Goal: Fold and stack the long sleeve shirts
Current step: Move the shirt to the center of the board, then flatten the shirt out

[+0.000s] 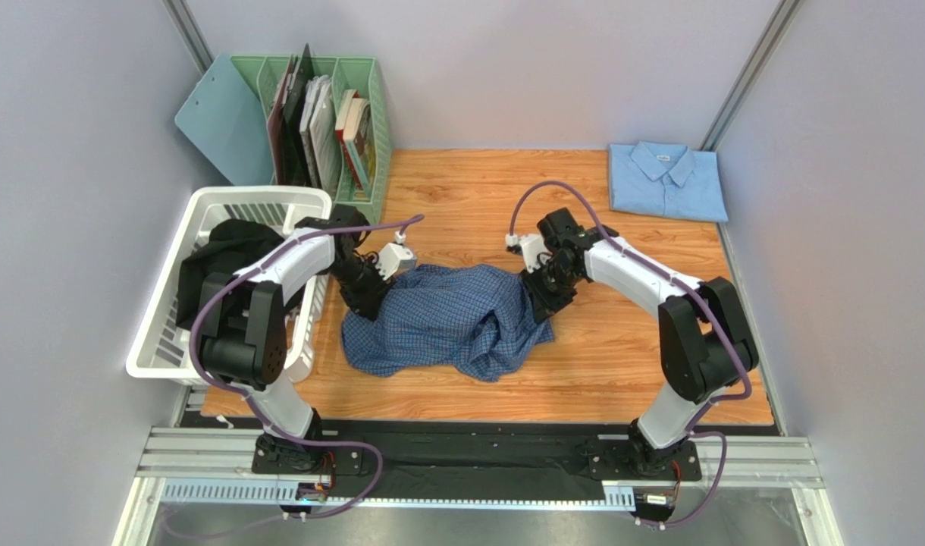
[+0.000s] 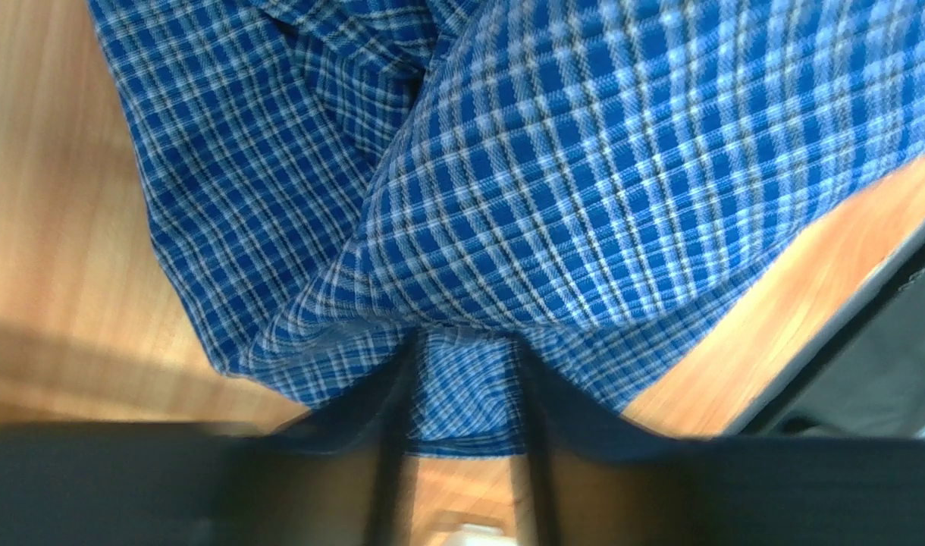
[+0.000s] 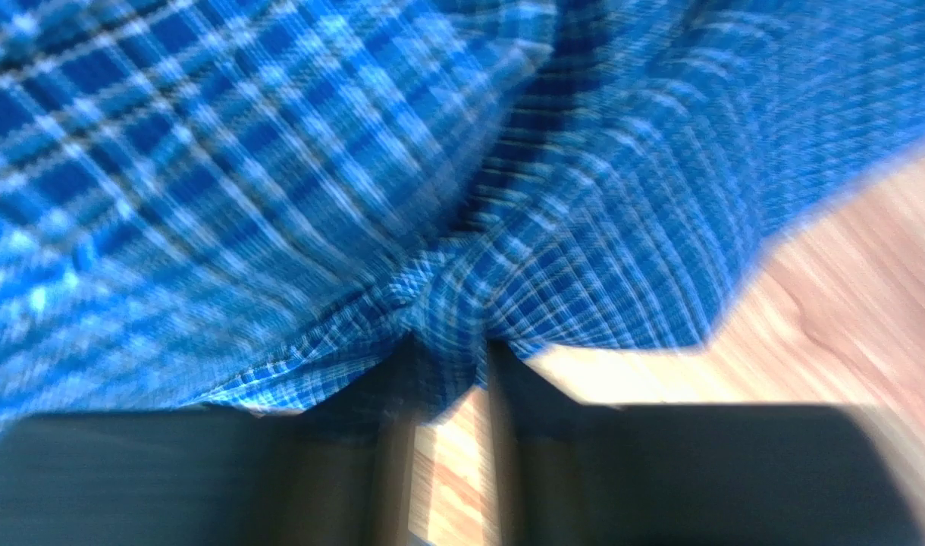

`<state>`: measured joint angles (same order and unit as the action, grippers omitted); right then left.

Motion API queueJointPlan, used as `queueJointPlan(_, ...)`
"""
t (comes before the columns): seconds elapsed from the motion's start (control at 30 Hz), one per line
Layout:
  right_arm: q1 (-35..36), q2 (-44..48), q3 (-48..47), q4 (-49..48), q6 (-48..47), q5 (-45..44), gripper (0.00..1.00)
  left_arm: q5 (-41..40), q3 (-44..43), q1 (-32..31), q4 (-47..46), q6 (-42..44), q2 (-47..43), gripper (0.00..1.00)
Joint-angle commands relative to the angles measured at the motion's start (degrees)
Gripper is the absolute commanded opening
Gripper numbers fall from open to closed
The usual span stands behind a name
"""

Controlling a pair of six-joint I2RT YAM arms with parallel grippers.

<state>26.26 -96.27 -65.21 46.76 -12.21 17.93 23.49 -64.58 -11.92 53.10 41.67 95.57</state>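
A mid-blue checked long sleeve shirt [image 1: 450,319] lies crumpled mid-table, its upper edge pulled up between the two arms. My left gripper [image 1: 365,298] is at its left end. In the left wrist view, a fold of the checked cloth [image 2: 570,171] sits pinched between the jaws of the left gripper [image 2: 461,370]. My right gripper [image 1: 541,298] is at the shirt's right end, and in the right wrist view it [image 3: 447,362] is shut on a narrow bunch of the same cloth [image 3: 262,171]. A pale sky-blue shirt [image 1: 666,180] lies folded at the far right corner.
A white laundry basket [image 1: 165,330] hangs over the table's left edge with a dark garment [image 1: 222,262] inside. A green file rack [image 1: 370,85] with books and a teal clipboard [image 1: 222,120] stand at the back left. Grey walls close in both sides.
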Motion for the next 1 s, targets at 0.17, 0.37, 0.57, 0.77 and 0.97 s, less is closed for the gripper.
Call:
queueJointPlan(0.17,-11.49,11.88,-16.16,6.40,-0.62,2.19,0.00,8.77,-14.78,2.25,5.52,-3.08,-6.26,0.00)
queueJointPlan(0.37,-15.27,18.03,-21.80,9.14,-4.58,-0.88,0.00,10.26,-23.14,3.22,10.35,-4.14,-10.22,0.00)
queueJointPlan(0.57,-15.36,21.29,-25.05,9.22,-2.65,2.10,0.00,12.11,-7.35,-5.99,7.56,0.60,-17.77,0.61)
queueJointPlan(0.77,-15.63,20.51,-31.29,11.07,-3.34,2.98,0.00,1.92,10.69,-22.96,-8.35,7.80,-20.87,0.85)
queueJointPlan(0.97,-15.63,18.49,-32.61,11.68,-4.23,2.81,0.00,-3.88,11.67,-28.33,-17.59,12.02,-11.47,0.85)
